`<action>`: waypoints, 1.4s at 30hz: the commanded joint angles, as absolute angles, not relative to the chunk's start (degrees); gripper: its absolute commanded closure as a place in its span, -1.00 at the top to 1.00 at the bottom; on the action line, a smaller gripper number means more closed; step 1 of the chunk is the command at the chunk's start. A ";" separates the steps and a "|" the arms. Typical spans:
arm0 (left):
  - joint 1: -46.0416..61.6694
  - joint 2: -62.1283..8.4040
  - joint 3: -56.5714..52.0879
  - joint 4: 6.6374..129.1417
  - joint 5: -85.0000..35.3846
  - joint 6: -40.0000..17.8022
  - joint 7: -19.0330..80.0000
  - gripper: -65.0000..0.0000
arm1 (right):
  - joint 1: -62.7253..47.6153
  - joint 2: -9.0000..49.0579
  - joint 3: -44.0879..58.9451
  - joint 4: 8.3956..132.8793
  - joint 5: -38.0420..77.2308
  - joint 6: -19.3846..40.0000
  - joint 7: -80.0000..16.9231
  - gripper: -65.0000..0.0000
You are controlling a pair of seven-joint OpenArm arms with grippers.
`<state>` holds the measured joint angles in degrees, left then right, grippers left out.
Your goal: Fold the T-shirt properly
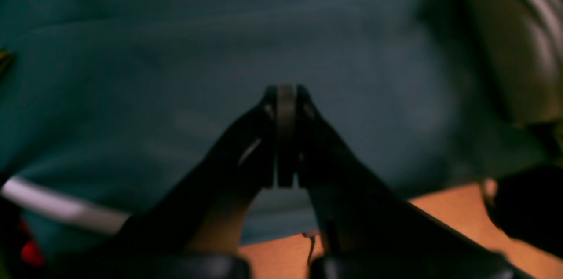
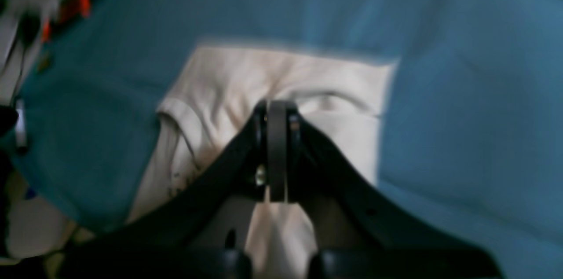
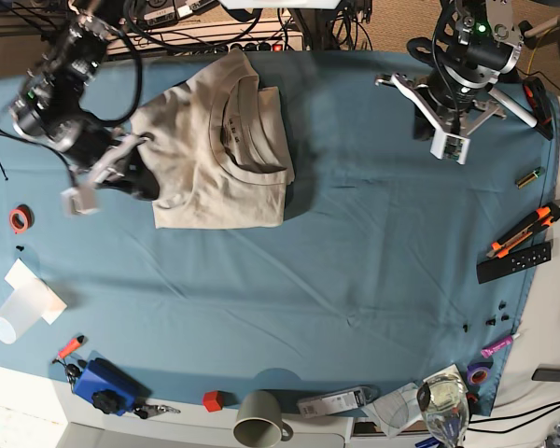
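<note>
The beige T-shirt [image 3: 219, 154] lies folded in a rough rectangle on the blue-teal cloth [image 3: 373, 243] at the upper left, collar and neck label facing up. In the right wrist view the T-shirt [image 2: 246, 76] lies under my right gripper [image 2: 277, 109], which is shut with nothing between its fingers. In the base view my right gripper [image 3: 138, 182] is at the shirt's left edge. My left gripper [image 1: 286, 92] is shut and empty over bare cloth [image 1: 176, 72]. In the base view it [image 3: 422, 126] is at the upper right, far from the shirt.
Along the right edge lie an orange utility knife [image 3: 523, 229], a black remote [image 3: 513, 261] and a marker [image 3: 528, 177]. At the front stand a grey mug [image 3: 261, 420], a glass [image 3: 443, 403] and a blue object [image 3: 103, 383]. A paper cup [image 3: 14, 317] and a red tape roll [image 3: 19, 219] are at the left.
</note>
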<state>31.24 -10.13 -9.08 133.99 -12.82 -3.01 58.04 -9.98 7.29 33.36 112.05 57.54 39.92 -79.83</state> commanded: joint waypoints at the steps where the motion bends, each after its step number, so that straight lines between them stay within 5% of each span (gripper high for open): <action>1: 31.62 -10.35 -9.19 135.00 -11.86 -2.24 58.19 -1.00 | -12.10 7.46 34.89 114.13 58.11 40.00 -80.00 -1.00; 12: 36.73 -10.35 -9.19 135.00 -8.91 0.27 62.96 -1.00 | -26.72 7.44 47.68 127.48 59.51 40.00 -80.00 -1.00; 31: 58.26 -10.33 -9.19 135.00 -7.66 2.11 59.90 -1.00 | -49.04 7.44 47.97 127.33 53.89 40.00 -80.00 -1.00; 42: 56.01 -9.72 -9.19 119.96 -7.68 1.48 54.11 -1.00 | -48.18 9.98 41.98 103.50 52.07 40.00 -80.00 -1.00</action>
<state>55.20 -9.63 -9.08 119.02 -7.90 1.45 54.43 -47.68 9.02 41.52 102.76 51.57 39.57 -80.25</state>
